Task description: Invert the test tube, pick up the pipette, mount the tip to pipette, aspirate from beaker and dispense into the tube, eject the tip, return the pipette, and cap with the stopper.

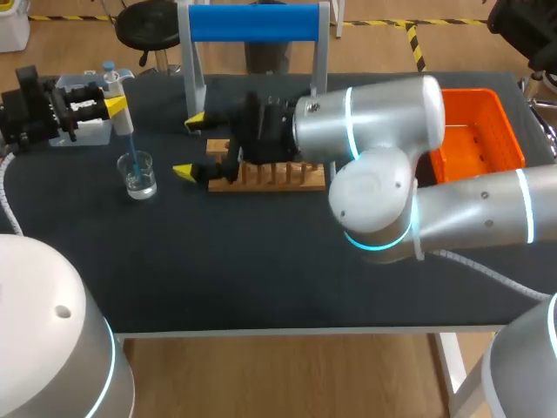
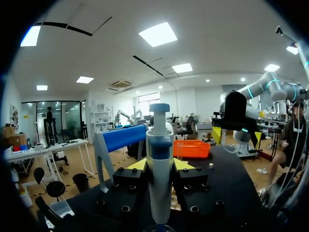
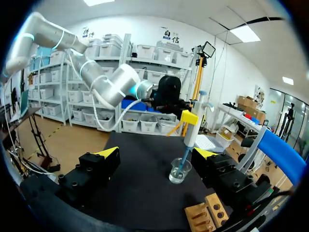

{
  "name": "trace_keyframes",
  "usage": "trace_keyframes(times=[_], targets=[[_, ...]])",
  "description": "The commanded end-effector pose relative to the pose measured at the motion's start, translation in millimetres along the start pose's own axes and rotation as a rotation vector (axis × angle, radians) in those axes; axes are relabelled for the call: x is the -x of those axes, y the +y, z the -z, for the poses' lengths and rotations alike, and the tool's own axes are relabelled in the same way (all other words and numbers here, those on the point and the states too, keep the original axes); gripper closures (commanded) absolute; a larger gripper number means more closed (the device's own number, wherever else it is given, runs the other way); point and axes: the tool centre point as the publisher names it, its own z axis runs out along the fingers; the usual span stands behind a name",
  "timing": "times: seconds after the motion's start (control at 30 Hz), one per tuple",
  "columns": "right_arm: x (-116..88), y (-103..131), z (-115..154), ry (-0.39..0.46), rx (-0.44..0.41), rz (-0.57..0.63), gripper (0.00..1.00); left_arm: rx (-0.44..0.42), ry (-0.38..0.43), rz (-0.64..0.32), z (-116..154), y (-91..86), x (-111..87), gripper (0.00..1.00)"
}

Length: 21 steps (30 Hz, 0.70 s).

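On your left, the left fingers (image 2: 138,165) are closed tight on the pipette (image 2: 159,169), one on each side. The pipette stands upright. Its blue tip (image 1: 130,150) dips into the small glass beaker (image 1: 138,174) on the dark tabletop (image 1: 261,261). There is some clear liquid in the beaker. Next is your right arm, coming in from the right side. The right fingers (image 1: 196,122) are wide open and hold nothing. They sit at the left end of the wooden rack (image 1: 278,178), near the beaker. Behind the rack is a stand with a blue bar (image 1: 252,22). Far right sits an orange bin (image 1: 509,139).
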Motion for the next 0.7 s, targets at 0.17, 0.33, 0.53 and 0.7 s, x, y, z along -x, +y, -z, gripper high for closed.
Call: trace_keyframes(times=[0.17, 0.33, 0.53, 0.7], targets=[[18.2, 37.0, 7.4, 0.278, 0.053, -0.034, 0.0, -0.002, 0.0, -0.001, 0.6, -0.1, -0.6, 1.0], [27.4, 57.4, 1.0, 0.298, 0.078, -0.021, 0.0, -0.002, 0.0, -0.001, 0.6, -0.1, -0.6, 1.0], [32.0, 77.3, -6.9, 0.299, 0.093, 0.016, 0.0, -0.002, 0.0, -0.001, 0.6, -0.1, -0.6, 1.0], [32.6, 91.1, -14.4, 0.304, 0.111, 0.034, 1.0, -0.002, 0.0, -0.001, 0.6, -0.1, -0.6, 1.0]])
